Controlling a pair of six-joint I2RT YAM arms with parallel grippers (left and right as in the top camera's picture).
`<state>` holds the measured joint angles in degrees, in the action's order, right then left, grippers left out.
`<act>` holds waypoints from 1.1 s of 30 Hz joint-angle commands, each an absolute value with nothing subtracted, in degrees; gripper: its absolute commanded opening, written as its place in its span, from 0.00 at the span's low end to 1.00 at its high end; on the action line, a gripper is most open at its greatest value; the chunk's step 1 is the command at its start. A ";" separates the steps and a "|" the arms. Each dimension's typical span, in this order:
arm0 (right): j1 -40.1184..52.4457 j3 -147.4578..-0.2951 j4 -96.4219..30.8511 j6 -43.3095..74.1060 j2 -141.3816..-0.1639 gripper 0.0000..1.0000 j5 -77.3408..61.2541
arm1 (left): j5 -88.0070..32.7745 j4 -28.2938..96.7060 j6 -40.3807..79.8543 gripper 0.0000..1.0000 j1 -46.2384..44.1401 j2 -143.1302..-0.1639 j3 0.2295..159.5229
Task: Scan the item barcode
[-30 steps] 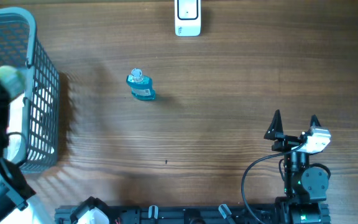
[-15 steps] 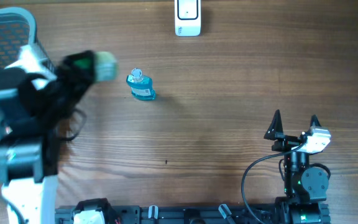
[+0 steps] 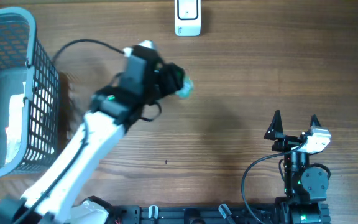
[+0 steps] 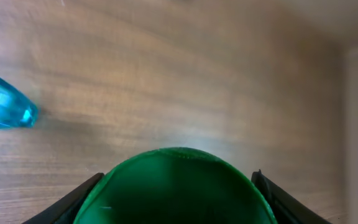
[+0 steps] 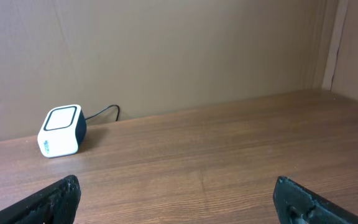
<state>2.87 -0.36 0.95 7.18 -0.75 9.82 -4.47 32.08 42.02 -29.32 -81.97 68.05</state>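
Green item (image 4: 176,186), one; scanner (image 3: 188,17), one

My rounded green item (image 3: 183,86) is held in my grip, well short of the white box scanner (image 3: 188,17), slightly to its left.

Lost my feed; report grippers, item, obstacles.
Left gripper shut on green item, short of scanner. Right gripper open, empty. Blue bottle nearby, not blocking.
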 commanded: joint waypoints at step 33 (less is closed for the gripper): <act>2.70 -0.32 1.23 6.17 -0.54 1.00 8.93 | -2.50 29.47 -5.48 0.97 -34.30 -99.18 68.25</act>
<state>2.90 -0.36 0.95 7.18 -0.75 9.85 -1.58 30.30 -4.49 -34.13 -98.89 68.03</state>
